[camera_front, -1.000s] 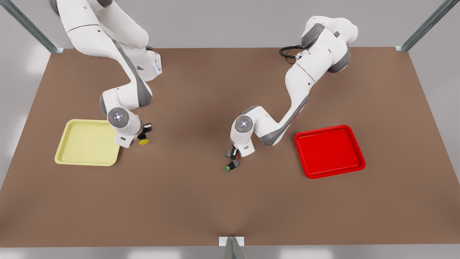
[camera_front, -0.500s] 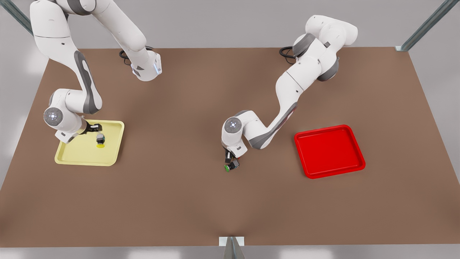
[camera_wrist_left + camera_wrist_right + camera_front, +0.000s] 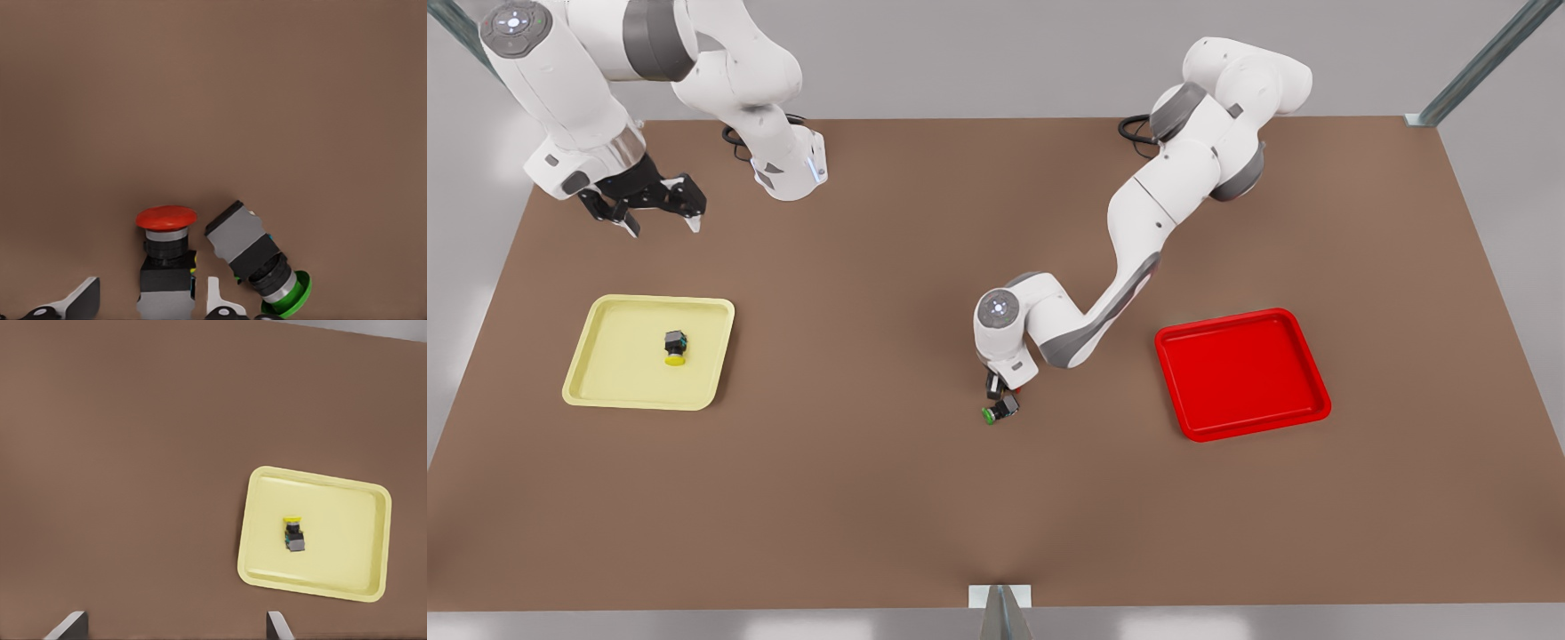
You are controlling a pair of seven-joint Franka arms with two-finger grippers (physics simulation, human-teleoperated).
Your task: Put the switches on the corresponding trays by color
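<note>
The yellow switch [image 3: 676,348] [image 3: 293,535] lies on its side in the pale yellow tray [image 3: 614,378] [image 3: 340,507]. My right gripper [image 3: 660,218] [image 3: 173,628] hangs open and empty, high above the table behind that tray. The red switch [image 3: 167,230] lies on its side on the table between the fingers of my left gripper [image 3: 996,388] [image 3: 152,285], which is open; one finger sits close to the body, the other stands off with a gap. The red tray [image 3: 1240,373] lies on the front view's right.
A green-capped switch [image 3: 1000,410] [image 3: 257,257] lies tipped over right beside the red one, close to one left finger [image 3: 215,297]. A metal post [image 3: 1000,609] stands at the table's near edge, with frame posts at the far corners.
The right gripper carried the yellow switch over the yellow tray, let it go there, then rose and drew back. The left gripper settled slightly lower at the red switch.
</note>
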